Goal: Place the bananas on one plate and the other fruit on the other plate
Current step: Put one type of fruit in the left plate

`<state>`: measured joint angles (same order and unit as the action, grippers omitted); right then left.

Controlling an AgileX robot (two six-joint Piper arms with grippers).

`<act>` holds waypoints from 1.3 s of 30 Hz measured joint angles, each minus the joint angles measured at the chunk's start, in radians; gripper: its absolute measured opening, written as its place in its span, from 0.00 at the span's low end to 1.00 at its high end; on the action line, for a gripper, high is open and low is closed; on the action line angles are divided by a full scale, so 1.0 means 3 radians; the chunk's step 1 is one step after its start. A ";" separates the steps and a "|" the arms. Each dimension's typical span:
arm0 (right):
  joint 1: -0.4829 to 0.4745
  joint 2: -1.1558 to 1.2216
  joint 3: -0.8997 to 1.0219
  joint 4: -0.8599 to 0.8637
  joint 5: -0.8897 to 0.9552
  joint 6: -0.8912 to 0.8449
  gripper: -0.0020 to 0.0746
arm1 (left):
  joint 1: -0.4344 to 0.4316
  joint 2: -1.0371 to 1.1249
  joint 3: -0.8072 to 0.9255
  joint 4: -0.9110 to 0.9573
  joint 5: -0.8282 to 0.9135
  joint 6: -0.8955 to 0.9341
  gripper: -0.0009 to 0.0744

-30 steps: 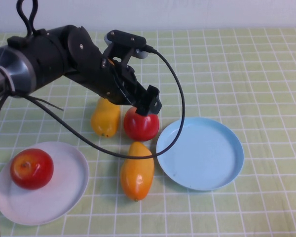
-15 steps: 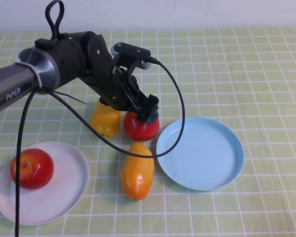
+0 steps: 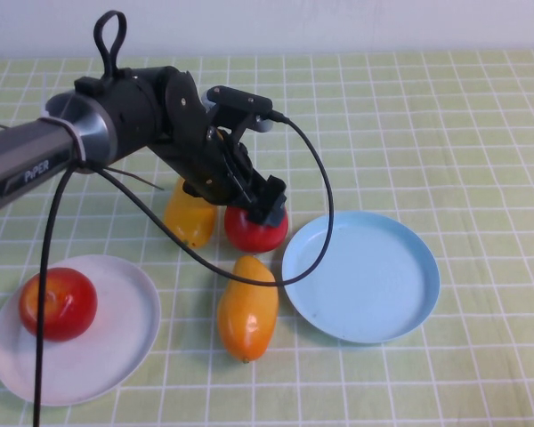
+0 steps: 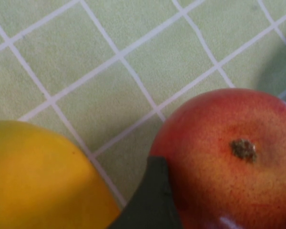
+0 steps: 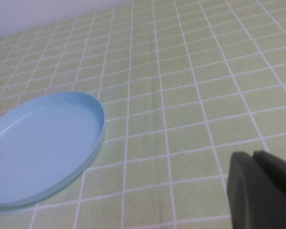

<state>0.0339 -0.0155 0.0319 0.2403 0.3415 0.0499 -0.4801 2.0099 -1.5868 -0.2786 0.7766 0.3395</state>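
My left gripper [image 3: 265, 206] is lowered over a red apple [image 3: 252, 233] at the table's middle, jaws open around it. In the left wrist view one dark finger [image 4: 151, 198] sits between this apple [image 4: 229, 157] and a banana [image 4: 38, 176]; the other finger is out of view. One banana [image 3: 189, 218] lies left of the apple, the second banana [image 3: 246, 309] in front of it. The second apple [image 3: 58, 302] sits on the white plate [image 3: 129, 342] at the front left. The light blue plate [image 3: 365, 276] is empty. My right gripper [image 5: 260, 191] is shut, over bare cloth right of the blue plate [image 5: 38, 143].
A green checked cloth [image 3: 445, 133] covers the table. The left arm's black cable [image 3: 325, 205] loops over the blue plate's left rim and across the front banana.
My left arm has lowered and moved slightly right, bringing its gripper down over the middle apple. The fruit and plates have not moved.
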 joint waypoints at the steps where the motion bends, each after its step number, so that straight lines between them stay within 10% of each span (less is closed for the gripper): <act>1: 0.0000 0.0000 0.0000 0.0000 0.0000 0.0000 0.01 | 0.0000 0.0005 -0.0006 0.0000 0.0000 0.0000 0.80; 12: 0.0000 0.0000 0.0000 0.0000 0.0000 0.0000 0.00 | 0.0000 -0.0325 -0.0004 0.0078 0.0095 0.0000 0.79; 23: 0.0000 0.0000 0.0000 0.0000 0.0000 0.0000 0.00 | 0.0000 -0.1147 0.0143 0.1002 0.1438 -0.0770 0.79; 39: 0.0000 0.0000 0.0000 0.0000 0.0000 0.0000 0.00 | 0.0000 -0.1602 0.1625 0.1156 0.0952 -0.0962 0.78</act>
<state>0.0339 -0.0155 0.0319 0.2403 0.3415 0.0499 -0.4801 1.5294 -1.0994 0.0682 1.0621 0.0510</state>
